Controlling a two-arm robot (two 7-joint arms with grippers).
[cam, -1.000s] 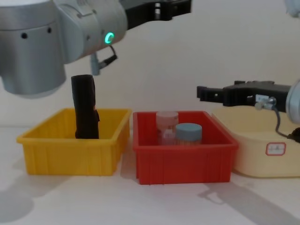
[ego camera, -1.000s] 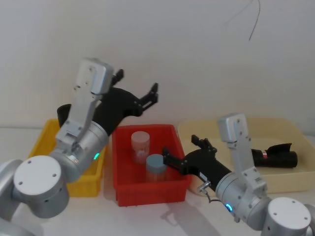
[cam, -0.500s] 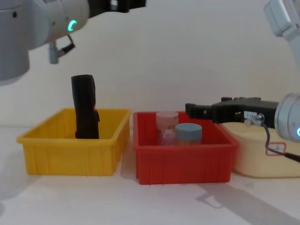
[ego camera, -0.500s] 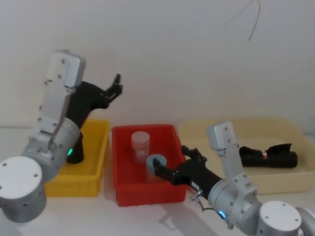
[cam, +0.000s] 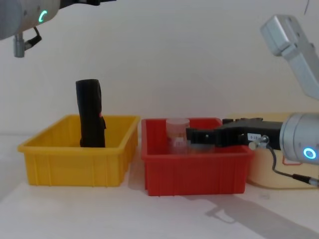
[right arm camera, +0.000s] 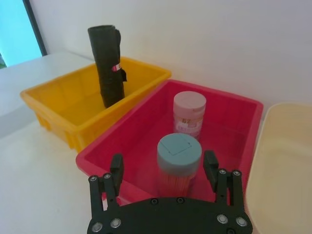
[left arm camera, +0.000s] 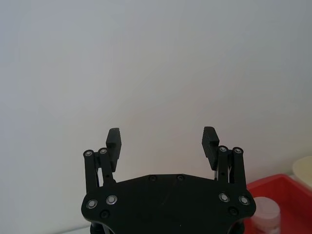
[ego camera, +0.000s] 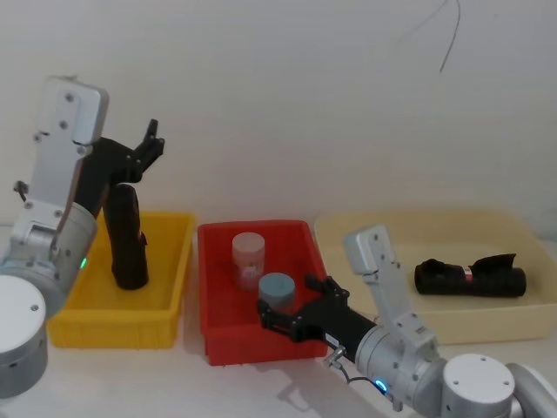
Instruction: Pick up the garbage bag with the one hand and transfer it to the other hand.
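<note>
Bag [ego camera: 126, 237] upright in yel. bin [ego camera: 165, 300] | left claw [ego camera: 155, 139] above it, apart, jaws spread

In the chest view the near wall of the yellow plastic bin [cam: 75, 164], left of the red plastic bin [cam: 194, 169], hides the foot of the upright black roll of garbage bags [cam: 89, 112], and the slim black right gripper [cam: 189, 135] reaching over the red bin covers most of the blue-lidded jar [ego camera: 277, 286] inside it. Above and left of the red bin, the angular black left gripper [left arm camera: 161, 140] is cut off by that view's top edge. In the left wrist view the picture's edges cut the red bin and the pale plastic jar [left arm camera: 264, 214] in it.
</note>
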